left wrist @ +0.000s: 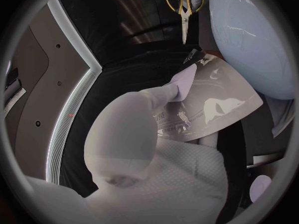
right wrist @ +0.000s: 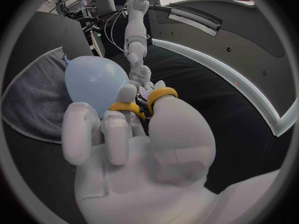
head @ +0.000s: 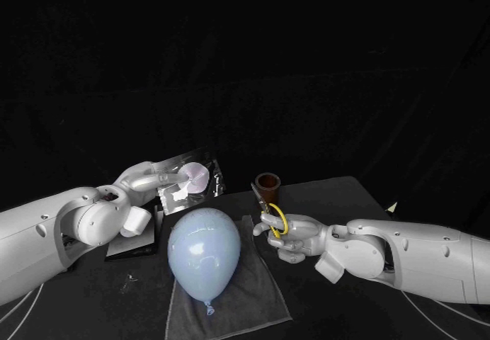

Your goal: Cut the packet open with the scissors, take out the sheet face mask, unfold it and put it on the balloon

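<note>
Beside the balloon [head: 204,248], our L hand [head: 153,184] pinches the packet [head: 196,173] & our R hand [head: 291,239] grips the scissors [head: 277,217]; a wide swing could pop it.

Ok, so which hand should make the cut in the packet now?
The right hand: it holds the scissors by their yellow handles, blades pointing toward the packet. The left hand holds the packet up, so it is probably best used to steady it.
</note>
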`<control>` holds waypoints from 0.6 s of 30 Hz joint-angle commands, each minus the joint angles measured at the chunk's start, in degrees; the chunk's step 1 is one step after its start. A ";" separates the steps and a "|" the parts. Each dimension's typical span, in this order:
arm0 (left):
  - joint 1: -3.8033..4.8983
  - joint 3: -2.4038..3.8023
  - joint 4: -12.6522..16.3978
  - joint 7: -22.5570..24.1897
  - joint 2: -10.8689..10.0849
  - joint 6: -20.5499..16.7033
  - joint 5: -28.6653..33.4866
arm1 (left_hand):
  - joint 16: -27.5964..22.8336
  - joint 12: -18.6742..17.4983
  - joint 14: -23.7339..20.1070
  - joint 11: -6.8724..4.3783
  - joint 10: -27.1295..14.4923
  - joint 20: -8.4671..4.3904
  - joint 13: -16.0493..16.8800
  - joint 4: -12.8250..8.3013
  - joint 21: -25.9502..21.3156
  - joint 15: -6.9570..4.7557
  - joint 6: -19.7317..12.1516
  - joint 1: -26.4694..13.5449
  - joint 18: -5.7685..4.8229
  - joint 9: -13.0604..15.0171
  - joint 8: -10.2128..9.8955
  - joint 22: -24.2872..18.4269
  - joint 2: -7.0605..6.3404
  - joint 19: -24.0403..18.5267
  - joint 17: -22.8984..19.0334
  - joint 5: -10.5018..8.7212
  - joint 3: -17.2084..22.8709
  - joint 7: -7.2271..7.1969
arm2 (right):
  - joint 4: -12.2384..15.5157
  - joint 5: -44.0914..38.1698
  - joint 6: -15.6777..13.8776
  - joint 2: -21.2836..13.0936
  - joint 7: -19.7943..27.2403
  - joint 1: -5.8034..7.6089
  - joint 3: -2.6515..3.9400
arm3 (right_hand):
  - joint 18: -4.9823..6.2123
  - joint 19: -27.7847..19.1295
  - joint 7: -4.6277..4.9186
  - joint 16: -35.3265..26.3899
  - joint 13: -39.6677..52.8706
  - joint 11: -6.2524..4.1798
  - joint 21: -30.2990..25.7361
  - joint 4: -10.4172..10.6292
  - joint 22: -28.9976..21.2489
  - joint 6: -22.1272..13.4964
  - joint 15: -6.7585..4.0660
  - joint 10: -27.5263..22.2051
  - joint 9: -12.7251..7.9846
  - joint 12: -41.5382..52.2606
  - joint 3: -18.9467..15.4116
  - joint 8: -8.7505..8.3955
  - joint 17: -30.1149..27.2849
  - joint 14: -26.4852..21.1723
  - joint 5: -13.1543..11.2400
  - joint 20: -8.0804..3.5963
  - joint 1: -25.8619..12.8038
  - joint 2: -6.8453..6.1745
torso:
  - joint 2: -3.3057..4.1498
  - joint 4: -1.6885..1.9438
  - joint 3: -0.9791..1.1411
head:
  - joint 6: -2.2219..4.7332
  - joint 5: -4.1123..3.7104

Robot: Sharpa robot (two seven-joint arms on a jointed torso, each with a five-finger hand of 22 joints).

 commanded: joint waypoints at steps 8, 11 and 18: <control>0.09 0.06 0.11 0.53 -0.01 0.12 0.24 | -0.23 0.01 0.07 -0.13 0.41 0.12 -0.04 -0.30 0.22 -0.25 -0.04 -0.20 0.79 11.47 0.38 0.01 0.59 0.43 0.05 0.11 0.06 0.53 | 0.23 -0.19 -1.95 0.11 2.31 0.02 0.10 | -1.34 1.65 4.96 0.15 23.16 1.91 2.02 -4.18 7.28 -17.16 -0.16 16.45 -0.65 52.68 4.97 5.94 15.05 5.97 11.48 -0.06 11.56 5.06 | 0.00 0.02 -0.05 | 0.00 0.00; 0.09 0.06 0.10 0.53 0.01 0.11 0.24 | -0.23 0.01 0.07 -0.13 0.41 0.12 -0.04 -0.30 0.22 -0.25 -0.04 -0.20 0.79 11.47 0.38 0.01 0.59 0.43 0.05 0.11 0.06 0.53 | 0.06 -0.16 -2.75 0.16 2.72 0.02 0.11 | -1.31 1.70 4.63 0.15 23.16 1.59 2.25 -6.31 7.50 -8.57 -0.59 16.45 -3.99 52.68 13.88 7.64 15.05 5.97 30.28 -0.10 13.68 4.35 | -0.02 0.04 -0.04 | -0.01 0.02; 0.09 0.06 0.07 0.53 0.01 0.09 0.24 | -0.23 0.01 0.07 -0.13 0.41 0.12 -0.04 -0.30 0.22 -0.25 -0.04 -0.20 0.79 11.47 0.38 0.01 0.59 0.43 0.05 0.11 0.06 0.53 | -0.22 0.11 -2.30 0.27 2.90 0.02 0.11 | -1.36 1.60 4.56 0.15 23.16 1.63 2.79 -14.59 8.08 -5.90 -1.28 16.45 -1.16 52.68 45.71 18.41 15.05 5.97 41.23 -0.80 4.66 -0.76 | 0.00 0.02 -0.04 | 0.00 -0.04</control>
